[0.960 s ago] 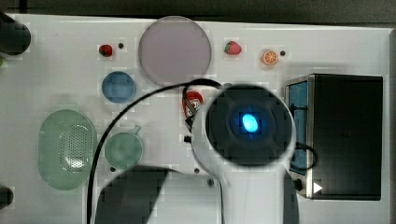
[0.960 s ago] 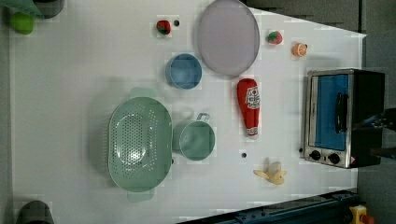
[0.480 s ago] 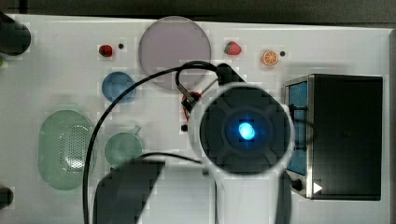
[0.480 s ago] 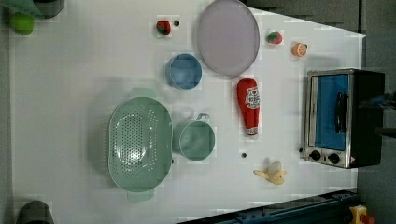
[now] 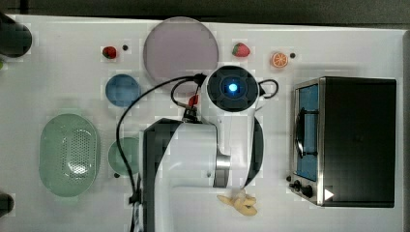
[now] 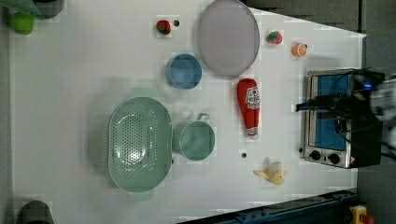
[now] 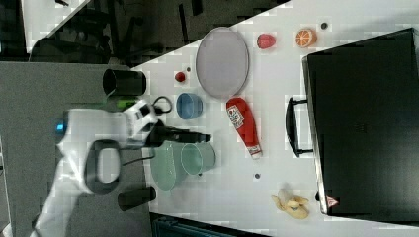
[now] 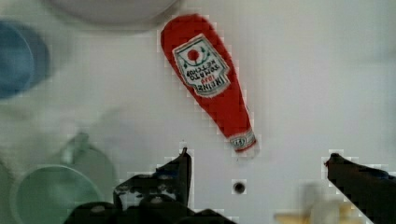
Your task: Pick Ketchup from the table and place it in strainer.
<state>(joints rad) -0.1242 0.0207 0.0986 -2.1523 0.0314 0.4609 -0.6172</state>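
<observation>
Pincer [image 8: 257,161] has shifted over Ketchup [image 8: 210,81], fingers spread.

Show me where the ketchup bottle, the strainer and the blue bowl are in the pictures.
Ketchup [image 6: 249,102]: left view, on its white label.
strainer [image 6: 136,144]: left view, on its perforated middle.
blue bowl [image 6: 184,71]: left view, on its inside.

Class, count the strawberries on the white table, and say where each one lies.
2. In the left view, one strawberry lies left of the purple plate, the other strawberry right of it, beside the orange slice. The arm may hide more elsewhere.
</observation>
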